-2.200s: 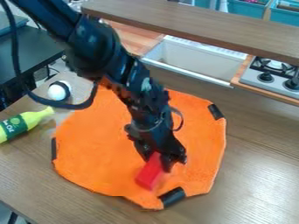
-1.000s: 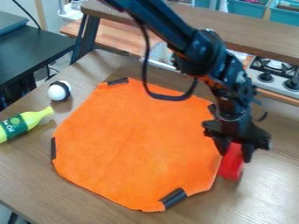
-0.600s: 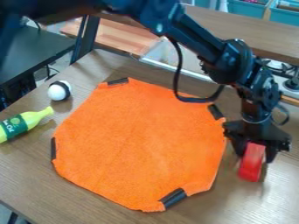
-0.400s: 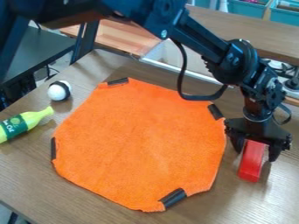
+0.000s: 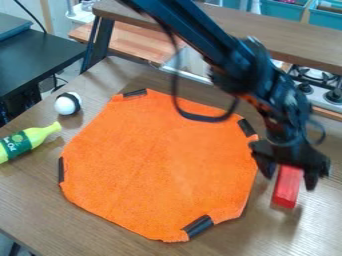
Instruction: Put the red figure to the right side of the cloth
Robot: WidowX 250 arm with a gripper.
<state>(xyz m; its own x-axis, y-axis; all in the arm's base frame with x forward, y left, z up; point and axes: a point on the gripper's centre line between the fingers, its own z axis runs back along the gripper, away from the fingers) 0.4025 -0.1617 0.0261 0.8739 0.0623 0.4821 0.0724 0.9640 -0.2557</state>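
Red and block-shaped, the figure [image 5: 287,188] lies on the tabletop [image 5: 147,237] at the lower right of the frame, just off the right edge of the orange cloth [image 5: 157,165] and not touching it. The pincer [image 5: 290,182] hangs over the block's upper end, its two fingers spread, one towards each side, and looks to be open rather than gripping.

The step in hand seems to be the release: the figure is already to the right of the cloth, so the placing looks as good as finished. What the next move calls for is a straight lift, fingers kept wide until they clear the block; a sideways drift too soon could nudge it back towards the cloth or tip it.
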